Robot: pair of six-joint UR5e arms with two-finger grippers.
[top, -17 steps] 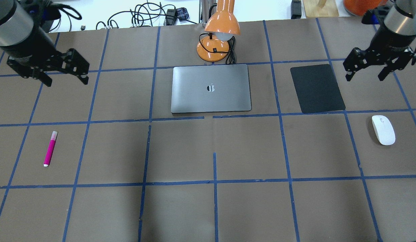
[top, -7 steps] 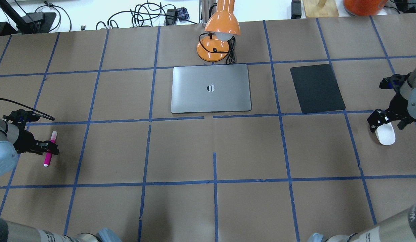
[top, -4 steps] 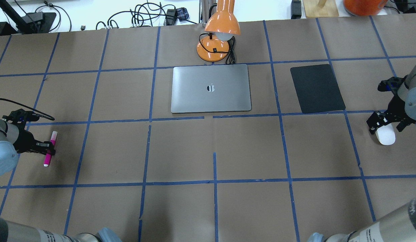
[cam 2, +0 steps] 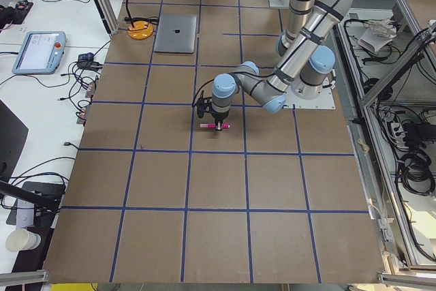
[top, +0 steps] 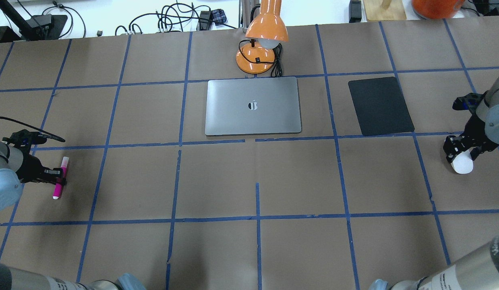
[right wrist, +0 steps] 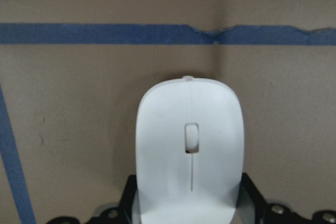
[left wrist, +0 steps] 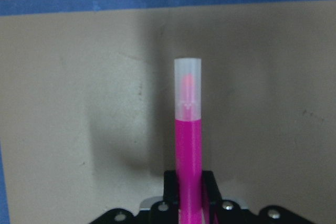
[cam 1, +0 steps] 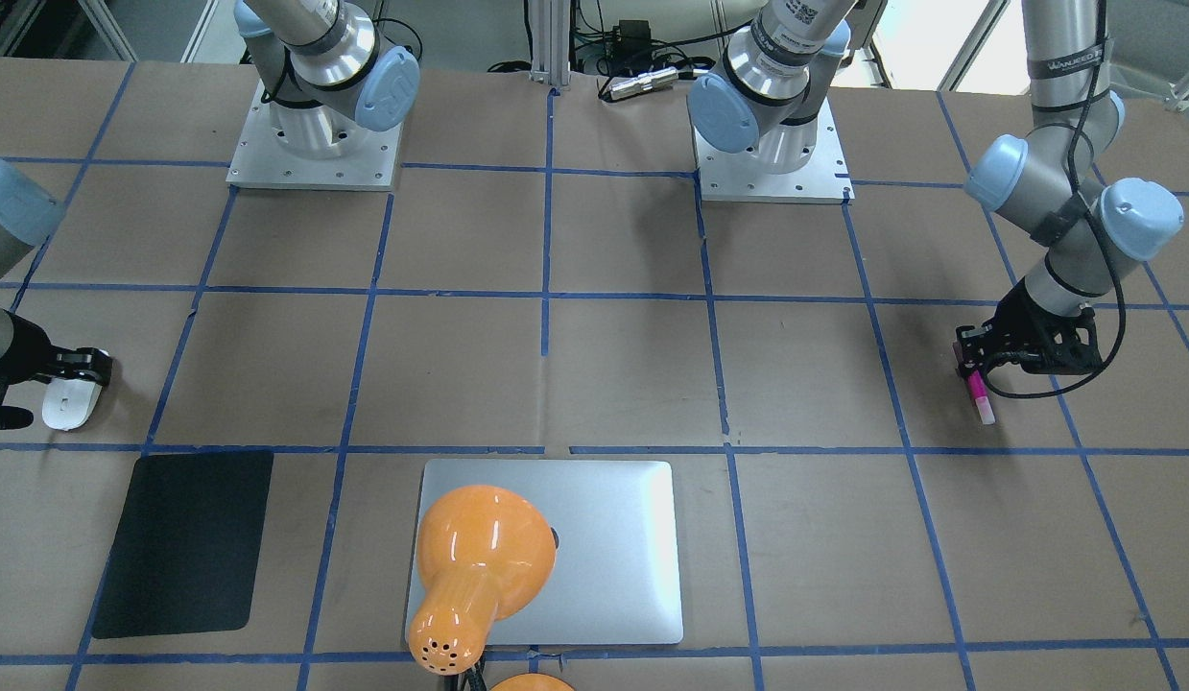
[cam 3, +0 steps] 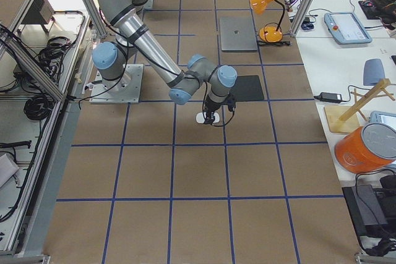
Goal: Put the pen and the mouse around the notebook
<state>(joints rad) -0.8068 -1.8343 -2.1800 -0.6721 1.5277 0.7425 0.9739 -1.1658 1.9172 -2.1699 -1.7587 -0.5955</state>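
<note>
Jaws, left gripper (top: 59, 178): clenched across the barrel of the short magenta-pink plastic pen (left wrist: 188, 145), pale cap pointing away from the wrist.

Jaws, right gripper (top: 462, 152): closing against the flanks of the glossy white oval mouse (right wrist: 189, 145), at its rear end.

Location: the pen is well apart from the large silver-grey metal notebook (top: 253, 105), off its left side. The mouse is well apart off its right side, beyond the thin black pad (top: 380, 105). Neither has left the table.

Step in hand, judged: securing both grasps before the lift.
- Raise straight up.
- The domed, slick mouse may squirt free, so carry it low.
- Set both just beside the notebook, never on it, and clear of the orange desk lamp (top: 266, 28) behind it.

Arm pose: both arms reach outward and low, wrists bent down, grippers aimed at the table.
</note>
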